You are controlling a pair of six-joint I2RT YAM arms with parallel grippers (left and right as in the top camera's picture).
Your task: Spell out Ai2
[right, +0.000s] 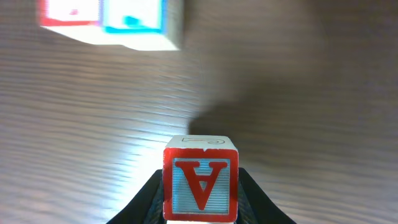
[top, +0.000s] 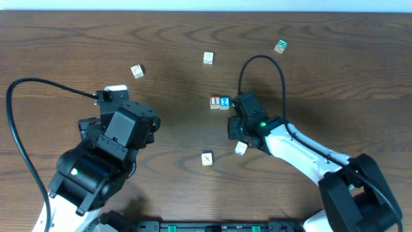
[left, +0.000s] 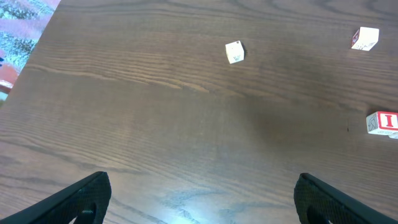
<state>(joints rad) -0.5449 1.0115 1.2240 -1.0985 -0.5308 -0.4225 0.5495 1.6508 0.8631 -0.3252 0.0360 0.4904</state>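
A red "I" block [top: 215, 102] and a blue "2" block [top: 224, 102] sit side by side, touching, at the table's middle. They also show blurred at the top left of the right wrist view, the "I" block [right: 68, 11] left of the "2" block [right: 138, 18]. My right gripper [top: 234, 127] is just below and right of them, shut on a red "A" block [right: 200, 185] held a little short of the pair. The overhead view hides the "A" block. My left gripper [left: 202, 199] is open and empty over bare table at the left [top: 143, 132].
Loose blocks lie around: one by my right arm [top: 241, 148], one at front centre [top: 206, 158], one at the back centre [top: 208, 58], one at back left [top: 137, 71], a green one at back right [top: 280, 46]. Black cables arc above both arms.
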